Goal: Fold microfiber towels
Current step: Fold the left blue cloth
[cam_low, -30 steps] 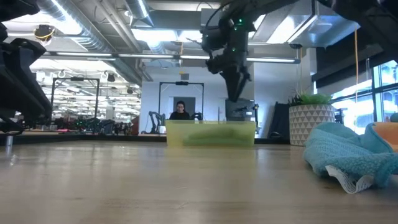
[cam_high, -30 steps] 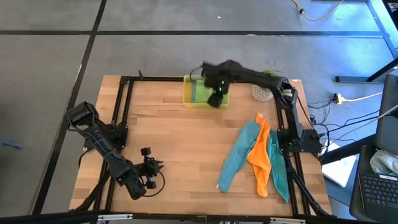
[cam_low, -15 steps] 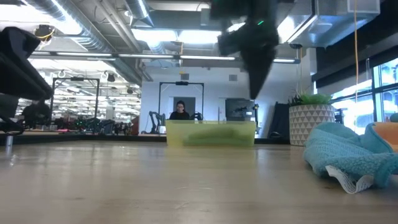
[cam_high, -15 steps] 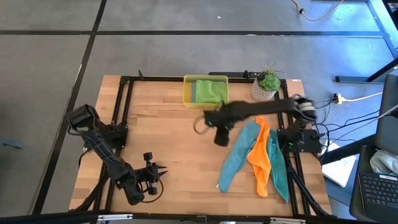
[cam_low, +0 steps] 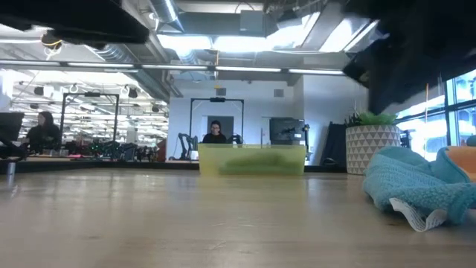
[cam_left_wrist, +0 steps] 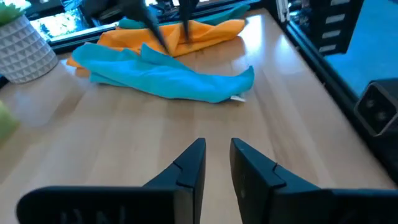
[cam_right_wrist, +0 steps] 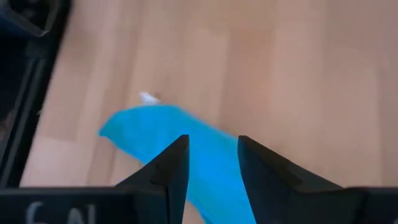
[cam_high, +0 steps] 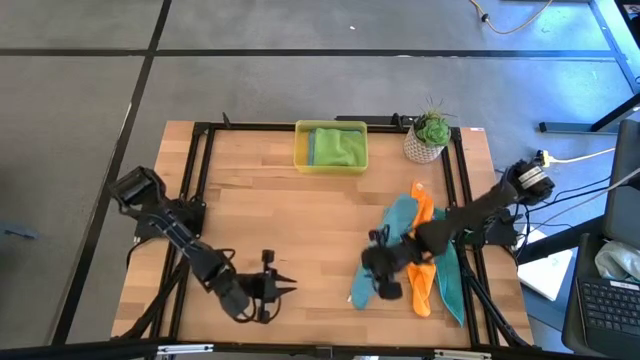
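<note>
A long teal towel (cam_high: 385,245) lies crumpled on the table at the right, beside an orange towel (cam_high: 420,255) and another teal towel (cam_high: 448,272). A folded lime green towel (cam_high: 337,147) rests in the yellow tray (cam_high: 300,150) at the far edge. My right gripper (cam_right_wrist: 211,149) hovers open over the near end of the long teal towel (cam_right_wrist: 155,134) without touching it. My left gripper (cam_left_wrist: 217,155) is open and empty near the table's near edge, left of the towels, pointing toward the long teal towel (cam_left_wrist: 174,78).
A potted plant (cam_high: 428,135) in a white pot stands at the far right, next to the tray. The black frame rails (cam_high: 205,180) run along the table's left and right sides. Bare wood (cam_high: 290,220) lies between the tray and both grippers.
My right gripper has swung from above the yellow tray toward the table's near edge, sinking and rolling, and now stands over the long teal towel's near end. My left gripper has gone toward the table's right edge and tipped up nearer level. The towels have not moved.
</note>
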